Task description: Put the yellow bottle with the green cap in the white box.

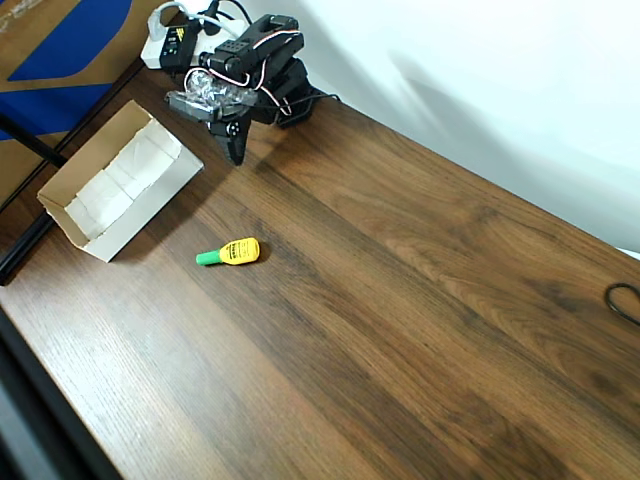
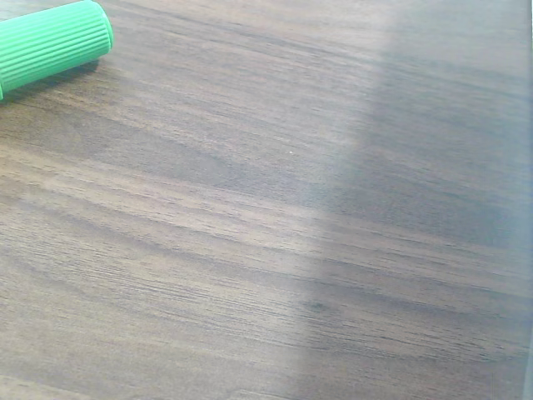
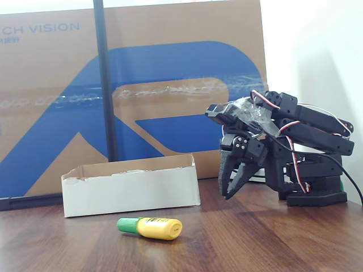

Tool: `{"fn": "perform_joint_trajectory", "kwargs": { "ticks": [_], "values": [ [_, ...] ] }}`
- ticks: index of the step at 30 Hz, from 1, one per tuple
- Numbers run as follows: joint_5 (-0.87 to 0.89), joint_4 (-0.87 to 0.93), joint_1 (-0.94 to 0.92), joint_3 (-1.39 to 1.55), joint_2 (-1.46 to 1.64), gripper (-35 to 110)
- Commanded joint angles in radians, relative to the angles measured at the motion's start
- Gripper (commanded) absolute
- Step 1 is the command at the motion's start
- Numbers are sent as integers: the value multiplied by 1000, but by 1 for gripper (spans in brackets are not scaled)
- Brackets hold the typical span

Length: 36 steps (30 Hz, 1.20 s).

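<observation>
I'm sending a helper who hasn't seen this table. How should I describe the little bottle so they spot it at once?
Start at the white box on the wooden table, near the folded black arm. On the bare wood just beside the box lies the yellow bottle with the green cap, on its side. It is the only small, brightly coloured thing there.

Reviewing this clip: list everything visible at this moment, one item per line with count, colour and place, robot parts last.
small plastic bottle: one, yellow with a tapered green cap, lying on its side on the table, apart from the box.
shallow cardboard box: one, white inside with brown edges, open, on the table at left in the overhead view.
large cardboard sheet: one, brown with blue print, standing behind the table.
wooden table: one, dark brown.
black cable: one, at the table's right edge in the overhead view.
robot arm: one, black, folded.
gripper: one, black, pointing down above the table, holding nothing.
</observation>
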<state>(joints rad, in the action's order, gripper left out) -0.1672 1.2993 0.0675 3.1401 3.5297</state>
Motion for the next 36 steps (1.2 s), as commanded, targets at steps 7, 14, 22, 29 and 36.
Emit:
{"fn": "perform_joint_trajectory", "kwargs": {
  "ticks": [7, 14, 22, 29, 36],
  "values": [
    [-9, 35, 94, -5, 37, 0],
    [3, 37, 89, -6, 37, 0],
    [0, 147, 175, -169, 29, 2],
    [-15, 153, 152, -354, -91, 4],
    [-34, 152, 91, -512, -233, 3]
  ]
}}
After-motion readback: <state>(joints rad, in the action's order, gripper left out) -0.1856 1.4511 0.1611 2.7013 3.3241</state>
